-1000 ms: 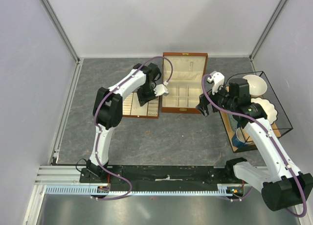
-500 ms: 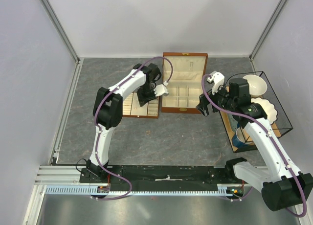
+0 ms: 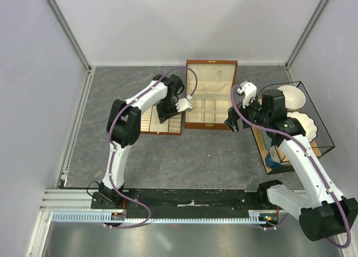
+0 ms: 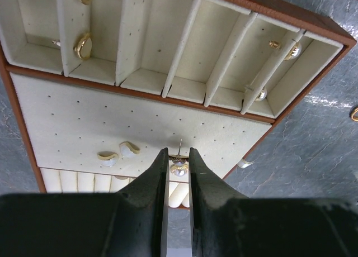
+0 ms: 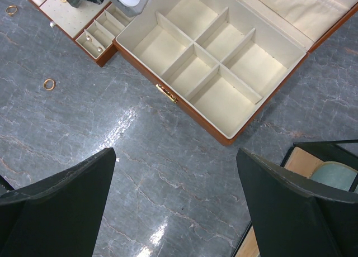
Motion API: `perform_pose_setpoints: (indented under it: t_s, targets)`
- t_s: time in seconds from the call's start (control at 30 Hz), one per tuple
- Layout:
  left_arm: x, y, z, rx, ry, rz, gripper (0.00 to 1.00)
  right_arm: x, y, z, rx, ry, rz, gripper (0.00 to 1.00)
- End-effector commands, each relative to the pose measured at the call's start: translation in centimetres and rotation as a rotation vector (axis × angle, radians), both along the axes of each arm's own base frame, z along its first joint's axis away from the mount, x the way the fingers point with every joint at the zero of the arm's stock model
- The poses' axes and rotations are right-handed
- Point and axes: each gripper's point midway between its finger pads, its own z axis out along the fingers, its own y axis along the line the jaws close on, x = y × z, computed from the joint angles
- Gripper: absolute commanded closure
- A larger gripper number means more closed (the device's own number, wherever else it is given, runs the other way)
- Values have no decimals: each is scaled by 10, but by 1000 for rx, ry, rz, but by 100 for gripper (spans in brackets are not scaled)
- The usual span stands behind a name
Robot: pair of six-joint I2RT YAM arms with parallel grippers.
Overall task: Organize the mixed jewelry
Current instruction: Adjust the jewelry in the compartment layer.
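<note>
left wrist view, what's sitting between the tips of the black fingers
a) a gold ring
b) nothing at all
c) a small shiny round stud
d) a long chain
c, a small shiny round stud with a thin pin is pinched between the left arm's black fingers, just over the cream perforated panel of the wooden-framed tray.

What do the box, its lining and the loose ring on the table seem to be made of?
Box: likely wood, with a glossy reddish-brown finish on its walls.
Lining: cream fabric, matte, perhaps felt or velvet.
Ring: metal, shiny gold colour; whether it is real gold cannot be told.
</note>
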Motion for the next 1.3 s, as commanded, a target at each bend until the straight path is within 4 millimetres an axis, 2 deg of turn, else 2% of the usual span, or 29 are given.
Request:
perform_pose_setpoints:
  t_s: [0.0,0.63,1.27]
  targets:
    - [4,0,-4,-5,-1,-20,98,0,0,6,7,-32,5,2]
    - [10,3,-6,-2,-11,-10,98,0,0,5,6,-33,5,2]
    - [15,-4,8,-45,-38,-10,99,1,0,6,7,-31,6,2]
